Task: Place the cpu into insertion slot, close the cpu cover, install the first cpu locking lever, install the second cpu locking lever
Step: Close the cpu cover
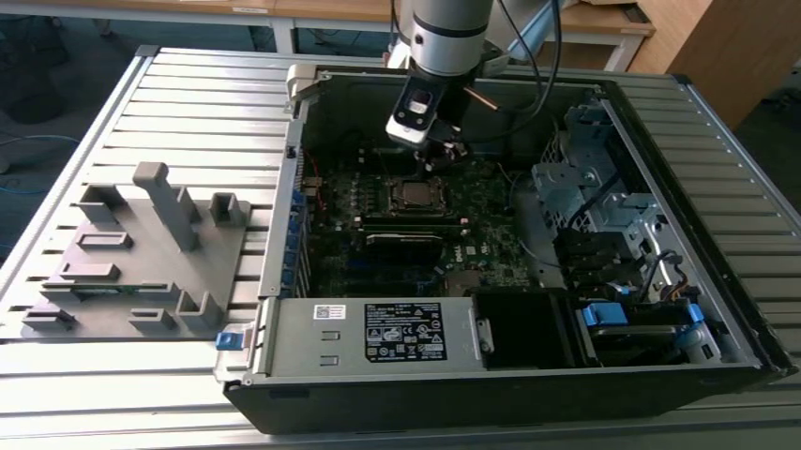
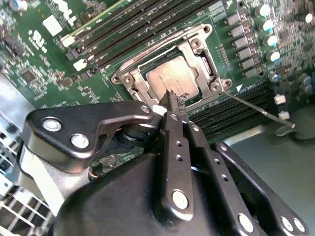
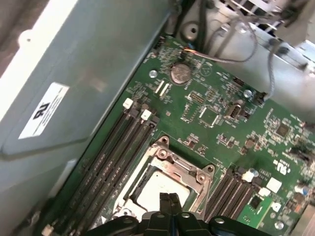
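Hand: the hand (image 2: 173, 101) hangs tip-down inside the open computer case (image 1: 701, 309), fingertips pressed together with nothing seen between them.
Why so low: I'd judge the closed tips serve as a poking point, fit for pressing or hooking thin metal, not for carrying.
Directly under the tips: the cpu (image 2: 170, 78) lies flat in the insertion slot (image 2: 209, 61), dull metal top facing up at the hand.
Its axis: square, so no long side; its edges run parallel to the slot's rim.
Around it: the cpu cover (image 2: 194, 49) is down, framing the chip through its window.
Just beyond the tips: a thin locking lever (image 2: 256, 109) slants away from the socket corner, seemingly untucked.
Farther out: long memory slots (image 3: 113, 152) flank the socket on the motherboard (image 3: 211, 93).
Beneath everything: the ribbed surface (image 1: 188, 103).
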Tool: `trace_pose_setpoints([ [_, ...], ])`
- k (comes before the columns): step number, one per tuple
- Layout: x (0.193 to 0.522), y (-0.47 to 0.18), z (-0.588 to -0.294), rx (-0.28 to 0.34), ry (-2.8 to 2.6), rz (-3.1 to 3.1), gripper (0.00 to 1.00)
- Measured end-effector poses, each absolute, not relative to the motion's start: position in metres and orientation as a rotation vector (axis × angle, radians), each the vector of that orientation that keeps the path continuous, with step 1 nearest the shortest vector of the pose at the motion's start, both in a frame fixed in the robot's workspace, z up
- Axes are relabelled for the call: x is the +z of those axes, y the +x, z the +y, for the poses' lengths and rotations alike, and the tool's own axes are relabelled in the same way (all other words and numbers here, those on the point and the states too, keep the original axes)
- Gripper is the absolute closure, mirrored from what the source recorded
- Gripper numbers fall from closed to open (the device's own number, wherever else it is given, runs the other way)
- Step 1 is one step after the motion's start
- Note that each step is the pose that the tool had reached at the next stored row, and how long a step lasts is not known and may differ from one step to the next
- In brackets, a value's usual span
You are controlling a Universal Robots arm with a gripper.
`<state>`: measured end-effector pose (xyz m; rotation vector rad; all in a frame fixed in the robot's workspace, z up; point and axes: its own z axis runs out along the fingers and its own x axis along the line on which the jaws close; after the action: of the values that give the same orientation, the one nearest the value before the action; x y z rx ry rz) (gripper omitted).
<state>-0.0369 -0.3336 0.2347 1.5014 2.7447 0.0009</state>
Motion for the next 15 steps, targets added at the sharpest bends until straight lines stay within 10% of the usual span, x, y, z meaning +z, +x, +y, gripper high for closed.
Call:
trace_pose_setpoints([
  [15, 0.2337, -0.0369, -0.3336, 0.003, 1.213, 2.884, 0.9],
])
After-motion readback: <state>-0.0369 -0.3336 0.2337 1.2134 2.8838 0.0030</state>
